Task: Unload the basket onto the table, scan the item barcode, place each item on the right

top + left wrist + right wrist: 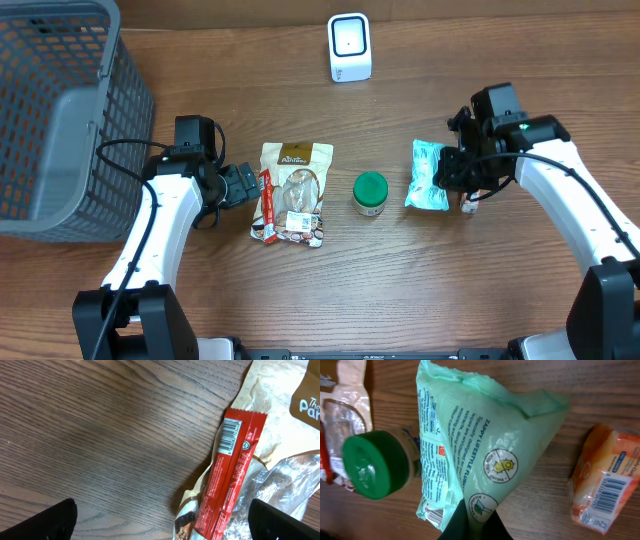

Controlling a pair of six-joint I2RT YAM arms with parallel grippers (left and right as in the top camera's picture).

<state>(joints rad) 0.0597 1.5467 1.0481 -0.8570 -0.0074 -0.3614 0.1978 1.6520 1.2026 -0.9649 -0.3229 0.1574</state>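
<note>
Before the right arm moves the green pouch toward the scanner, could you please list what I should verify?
1. Grip: right gripper has its jaws shut on the green pouch edge: ok.
2. Pouch barcode located and able to face the scanner: cannot tell.
3. Pouch lifted off the table: cannot tell.
4. Route to the scanner is bare wood: ok.
5. The jar stands apart from the pouch: ok.
6. The left gripper is open, away by the red bar: ok.
</note>
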